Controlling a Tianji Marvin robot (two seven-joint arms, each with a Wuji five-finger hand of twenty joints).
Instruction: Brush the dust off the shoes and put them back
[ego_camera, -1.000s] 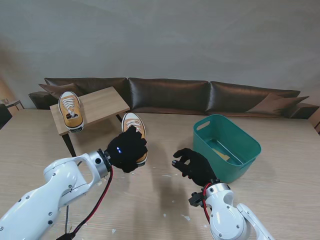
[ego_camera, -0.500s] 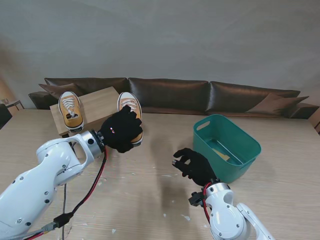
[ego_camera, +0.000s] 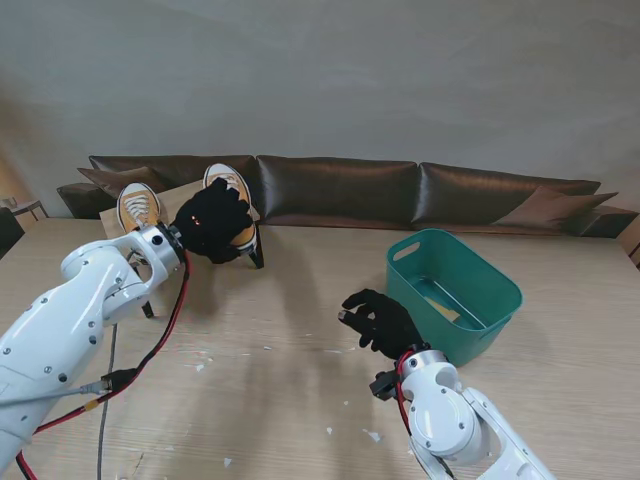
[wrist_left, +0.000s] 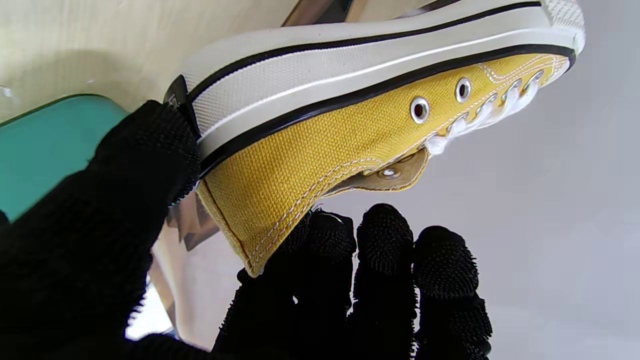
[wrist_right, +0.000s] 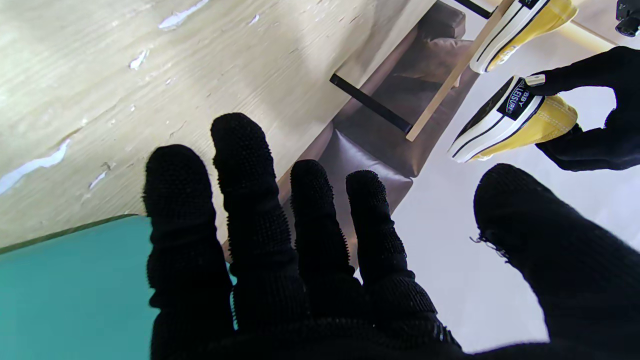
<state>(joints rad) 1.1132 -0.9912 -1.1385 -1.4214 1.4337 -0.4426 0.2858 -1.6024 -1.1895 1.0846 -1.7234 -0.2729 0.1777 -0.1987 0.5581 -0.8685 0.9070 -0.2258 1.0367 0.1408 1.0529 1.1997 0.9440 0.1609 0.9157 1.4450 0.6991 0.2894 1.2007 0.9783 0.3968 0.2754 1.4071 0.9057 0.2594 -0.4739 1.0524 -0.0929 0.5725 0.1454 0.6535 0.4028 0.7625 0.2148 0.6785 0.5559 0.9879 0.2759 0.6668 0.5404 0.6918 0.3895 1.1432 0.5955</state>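
Returning the second yellow shoe (ego_camera: 228, 190) to the small wooden shelf (ego_camera: 180, 200), judging from the stand view: left robot hand (ego_camera: 212, 222) clamped round the heel end, toe aimed away, just beside the first yellow shoe (ego_camera: 138, 208) already resting on the shelf. Farther right, right robot hand (ego_camera: 378, 320) over the table (ego_camera: 270, 400), fingers curled loosely and holding nothing, near the teal bin (ego_camera: 455, 292); white flecks scattered on the wood nearer to me. Along the left wrist: thumb (wrist_left: 150, 145) pressed on the white rubber heel, fingers (wrist_left: 385, 250) tucked at the canvas collar, sole (wrist_left: 350, 55) clear of any surface, so the shoe airborne. Along the right wrist: fingers (wrist_right: 250, 200) spread and empty, the held shoe (wrist_right: 510, 120) visible in the distance with the shelved one (wrist_right: 525, 25) beyond. Next, probably: lowering the sole flat onto the shelf alongside its mate, then easing the pinch without nudging either shoe off the edge.
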